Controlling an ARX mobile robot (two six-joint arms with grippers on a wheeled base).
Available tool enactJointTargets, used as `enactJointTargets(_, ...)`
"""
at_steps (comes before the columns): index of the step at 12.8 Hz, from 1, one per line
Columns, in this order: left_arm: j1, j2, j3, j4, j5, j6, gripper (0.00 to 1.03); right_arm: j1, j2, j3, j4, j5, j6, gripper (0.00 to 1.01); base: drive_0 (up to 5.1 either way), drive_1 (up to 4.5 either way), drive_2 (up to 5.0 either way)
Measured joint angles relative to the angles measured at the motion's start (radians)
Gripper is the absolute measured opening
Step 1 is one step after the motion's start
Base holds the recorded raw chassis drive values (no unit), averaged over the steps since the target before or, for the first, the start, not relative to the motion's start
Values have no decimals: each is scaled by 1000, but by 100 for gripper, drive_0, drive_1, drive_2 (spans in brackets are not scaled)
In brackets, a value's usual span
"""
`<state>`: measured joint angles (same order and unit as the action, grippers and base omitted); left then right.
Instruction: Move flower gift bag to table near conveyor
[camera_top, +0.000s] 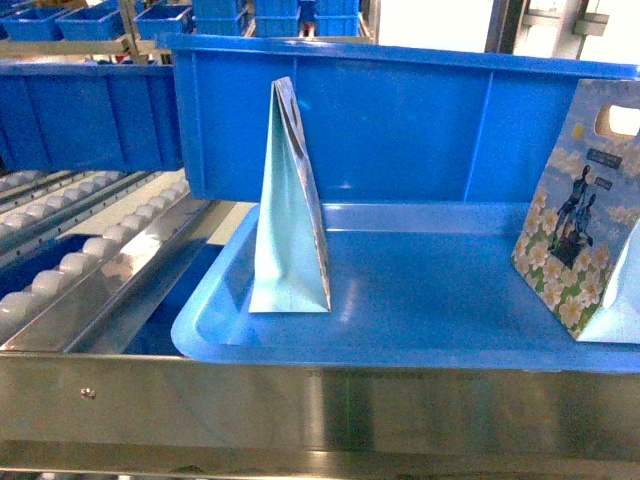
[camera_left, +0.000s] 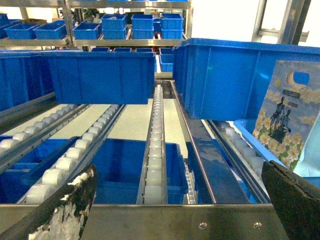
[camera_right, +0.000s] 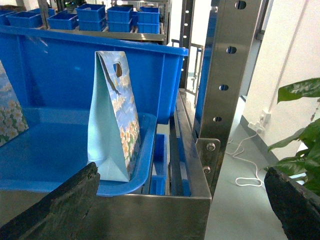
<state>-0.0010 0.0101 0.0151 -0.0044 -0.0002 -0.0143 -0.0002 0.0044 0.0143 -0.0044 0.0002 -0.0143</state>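
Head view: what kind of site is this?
Likely a warehouse or factory picking area. Steel flow racks with roller lanes, stacks of blue bins on shelving behind, and a blue tray holding flower gift bags at the rack front.

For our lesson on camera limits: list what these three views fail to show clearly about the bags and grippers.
- Head view: the right flower-print paper gift bag is cut off by the frame edge; neither gripper appears.
- Head view: the middle pale-blue paper gift bag stands edge-on, its print hidden.
- Wrist views: only the dark finger pads show.
- No white table is visible.
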Motion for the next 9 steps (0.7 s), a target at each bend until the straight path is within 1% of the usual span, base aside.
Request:
enactJointTargets(7, 0, 0, 0, 0, 0, 0, 98, 0, 0, 0, 0, 0, 0, 98, 0, 0, 0)
enactJointTargets(8, 14, 11, 0, 32, 21, 4, 98, 38, 29, 0, 58, 46, 6, 98, 0, 0, 0)
enactJointTargets(9, 79, 64, 0, 116, 102, 15, 98, 159, 137, 1, 169, 121, 2, 98, 0, 0, 0)
